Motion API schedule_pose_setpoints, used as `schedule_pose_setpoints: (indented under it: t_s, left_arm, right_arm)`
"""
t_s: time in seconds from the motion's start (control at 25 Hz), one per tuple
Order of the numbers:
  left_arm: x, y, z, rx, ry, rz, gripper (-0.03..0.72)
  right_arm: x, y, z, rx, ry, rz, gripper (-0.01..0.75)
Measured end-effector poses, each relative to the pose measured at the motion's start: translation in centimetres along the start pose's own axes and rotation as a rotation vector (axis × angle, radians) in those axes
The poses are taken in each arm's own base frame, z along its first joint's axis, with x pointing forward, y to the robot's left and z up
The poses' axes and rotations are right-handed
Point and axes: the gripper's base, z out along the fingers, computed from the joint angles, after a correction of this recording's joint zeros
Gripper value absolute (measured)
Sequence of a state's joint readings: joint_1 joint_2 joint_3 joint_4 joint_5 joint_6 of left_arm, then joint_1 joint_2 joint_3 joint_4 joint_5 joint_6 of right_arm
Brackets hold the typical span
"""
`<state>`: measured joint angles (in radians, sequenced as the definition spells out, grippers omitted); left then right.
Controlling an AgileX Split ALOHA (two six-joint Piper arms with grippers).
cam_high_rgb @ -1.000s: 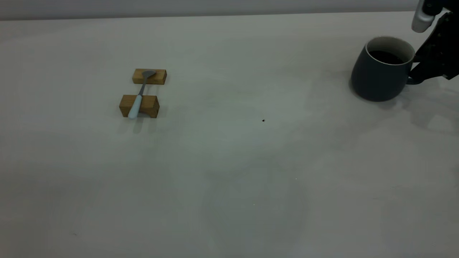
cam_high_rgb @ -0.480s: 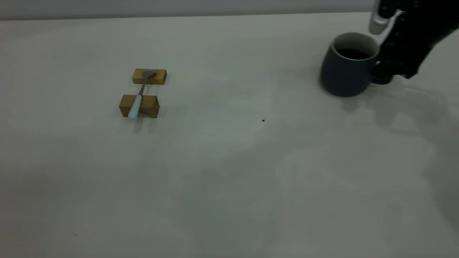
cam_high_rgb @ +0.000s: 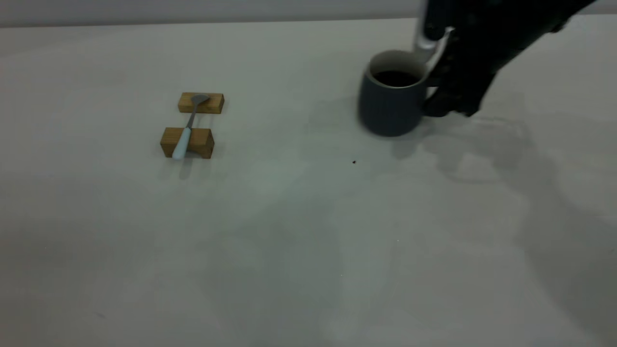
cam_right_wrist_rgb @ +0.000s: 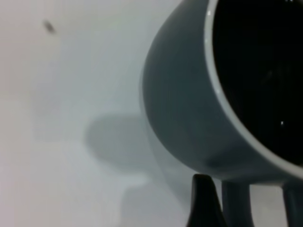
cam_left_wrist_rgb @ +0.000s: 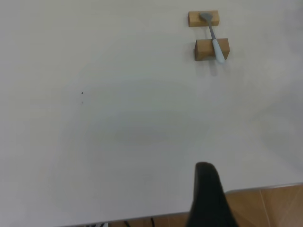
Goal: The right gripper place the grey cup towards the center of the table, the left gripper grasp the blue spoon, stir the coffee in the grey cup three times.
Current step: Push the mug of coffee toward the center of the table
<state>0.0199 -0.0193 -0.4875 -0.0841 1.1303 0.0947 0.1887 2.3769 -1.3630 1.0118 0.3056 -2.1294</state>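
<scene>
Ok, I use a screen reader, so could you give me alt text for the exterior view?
The right gripper holds the grey cup of coffee by its handle, right of the table's centre. At left, the blue spoon rests across two wooden blocks.

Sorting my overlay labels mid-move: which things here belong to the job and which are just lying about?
Job: right gripper at the grey cup handle, coffee, blue spoon, left gripper, table.
Lying about: two wooden blocks under the spoon, dark speck.
</scene>
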Motion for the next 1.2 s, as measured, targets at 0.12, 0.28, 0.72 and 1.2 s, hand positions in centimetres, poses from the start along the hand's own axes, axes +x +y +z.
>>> schedule_pose_setpoints:
  t_s: [0.12, 0.28, 0.72, 1.2]
  left_arm:
    - [0.0, 0.0, 0.0, 0.0, 0.0, 0.0, 0.563]
    - [0.0, 0.0, 0.0, 0.0, 0.0, 0.0, 0.563]
    - [0.0, 0.0, 0.0, 0.0, 0.0, 0.0, 0.563]
    - [0.0, 0.0, 0.0, 0.0, 0.0, 0.001, 0.563]
  right_arm:
    - [-1.8, 0.5, 0.8, -0.005, -0.024, -0.023, 0.537]
    - [-4.1, 0.8, 1.6, -0.003, -0.054, -0.058, 0.537]
    - [-5.4, 0.6, 1.4, -0.012, -0.091, 0.023, 0.518]
    - [-2.4, -0.8, -7.7, -0.112, -0.169, 0.549, 0.514]
